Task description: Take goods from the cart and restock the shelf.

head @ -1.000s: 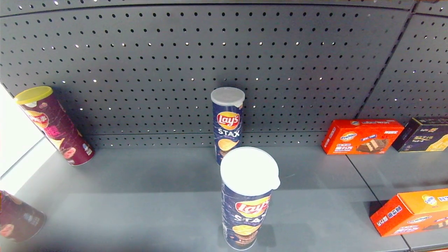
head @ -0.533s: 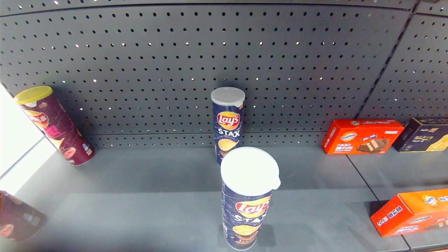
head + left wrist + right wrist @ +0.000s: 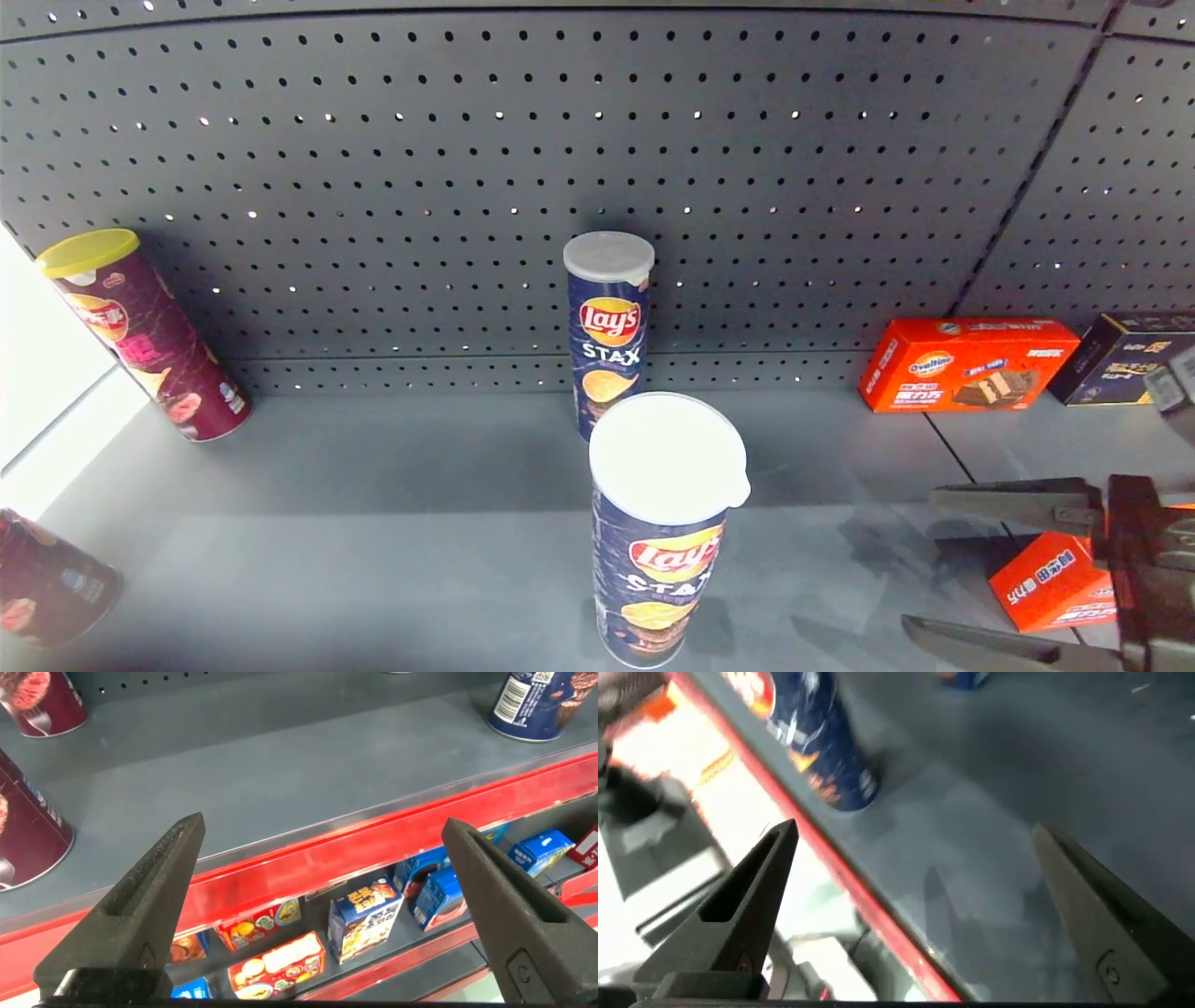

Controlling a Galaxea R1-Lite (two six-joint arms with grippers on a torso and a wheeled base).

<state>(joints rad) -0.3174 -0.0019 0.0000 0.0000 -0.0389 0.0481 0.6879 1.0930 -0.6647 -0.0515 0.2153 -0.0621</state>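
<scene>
1. My right gripper [image 3: 920, 560] sits at the right of the head view, low over the front of the shelf [image 3: 420, 523]. Its two fingers are wide apart and hold nothing.
2. From the right wrist, the same gripper [image 3: 915, 833] is spread over the grey shelf board [image 3: 990, 812], with the red front lip [image 3: 831, 859] running between its fingers.
3. My left gripper [image 3: 322, 831] is also spread and empty. It is out in front of the shelf's red lip [image 3: 308, 854], with small boxes [image 3: 369, 919] on the tier below.
4. The front blue chip can [image 3: 658, 551] stands upright near the shelf's front edge, white lid on. The rear blue chip can [image 3: 607, 327] stands upright right behind it, by the pegboard back wall [image 3: 467, 140].
5. A maroon can with a yellow lid [image 3: 140, 336] stands at the far left by the back wall. A second maroon can [image 3: 47, 583] is at the left edge, nearer the front.
6. On the right, an orange box [image 3: 966, 364] and a dark box [image 3: 1120, 369] lie side by side by the back wall.
7. A second orange box [image 3: 1050, 583] shows between the right gripper's fingers. I cannot tell how high above it the gripper is.
</scene>
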